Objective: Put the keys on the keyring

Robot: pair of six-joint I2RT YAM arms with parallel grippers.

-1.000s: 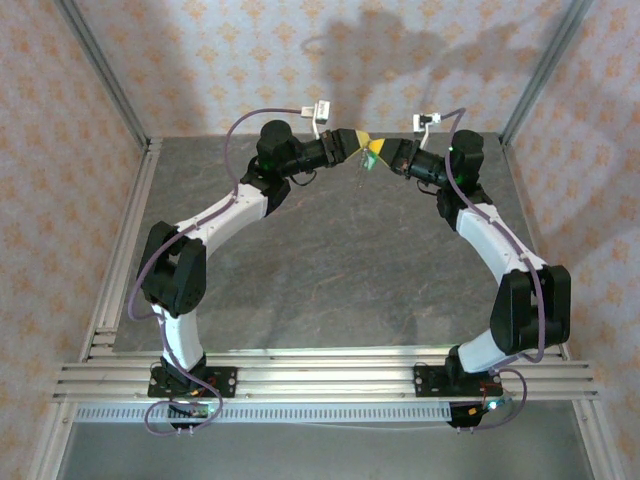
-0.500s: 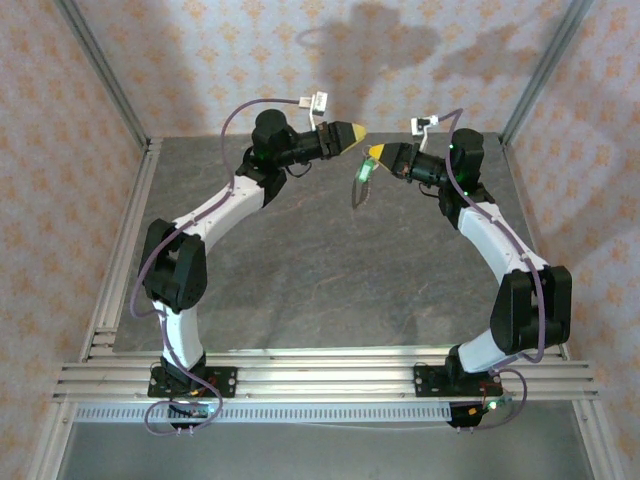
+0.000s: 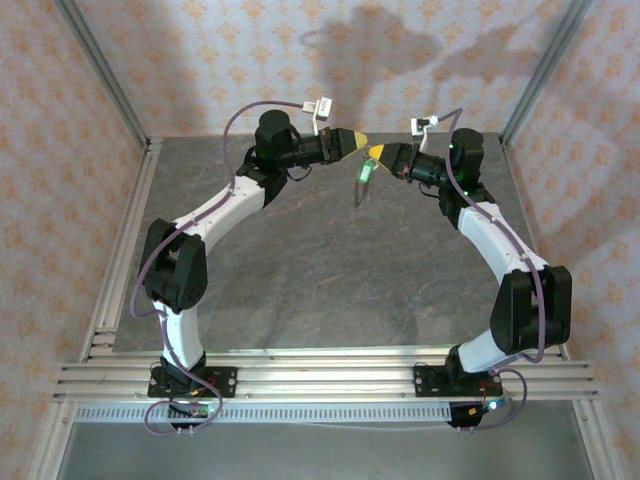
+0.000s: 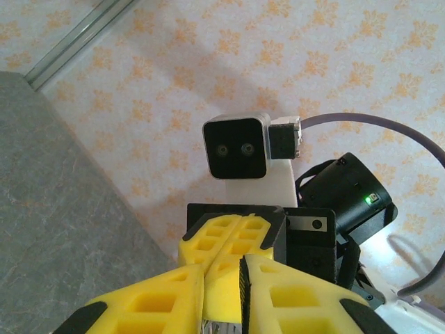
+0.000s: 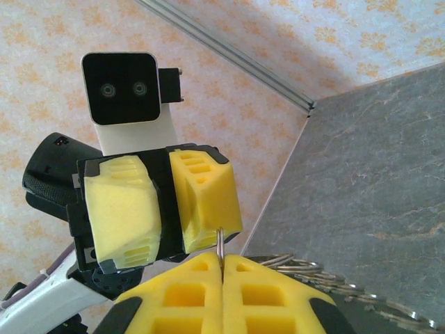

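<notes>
The table [image 3: 330, 270] is a flat slab with a dark grey, stone-like mottled surface, lighter veins running across it. Its left edge is bordered by a pair of aluminium rails [image 3: 125, 260] running from near to far. Across the near edge lie several parallel aluminium rails [image 3: 320, 375], and on these sit two black base plates, the left arm's base [image 3: 185, 380] and the right arm's base [image 3: 455, 380], well apart from each other. Just nearer than these rails runs a pale toothed strip [image 3: 320, 412]. Soft arm shadows fall on the grey surface.
</notes>
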